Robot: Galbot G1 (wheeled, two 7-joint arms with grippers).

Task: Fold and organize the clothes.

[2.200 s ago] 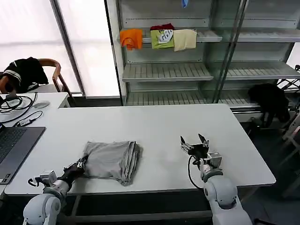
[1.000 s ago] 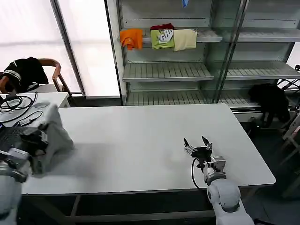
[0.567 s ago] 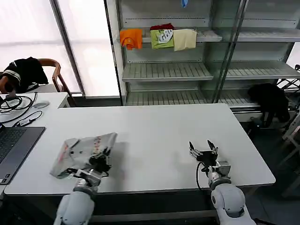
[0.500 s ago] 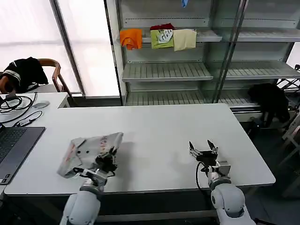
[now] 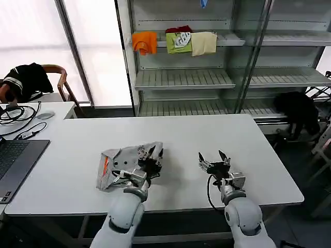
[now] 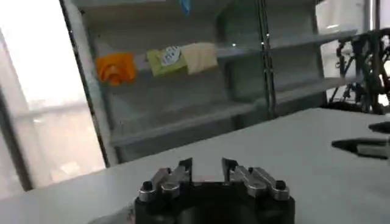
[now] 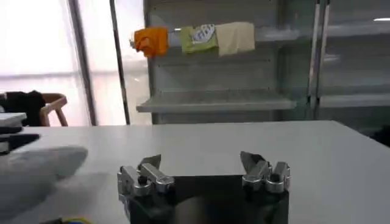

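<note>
Shirt (image 5: pixel 121 164) moved right, beneath left pincer (image 5: pixel 153 157).

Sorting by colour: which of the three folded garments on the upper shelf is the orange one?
The orange folded garment is the leftmost of the row, beside the green folded garment; the cream folded garment lies at the right end.

No text, label or number can be read anywhere — all too small.

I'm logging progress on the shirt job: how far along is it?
Folded: the grey shirt is a compact bundle on the white table. In hand: nothing, the left gripper open above its edge; right gripper open, idle. Left: putting it away.
</note>
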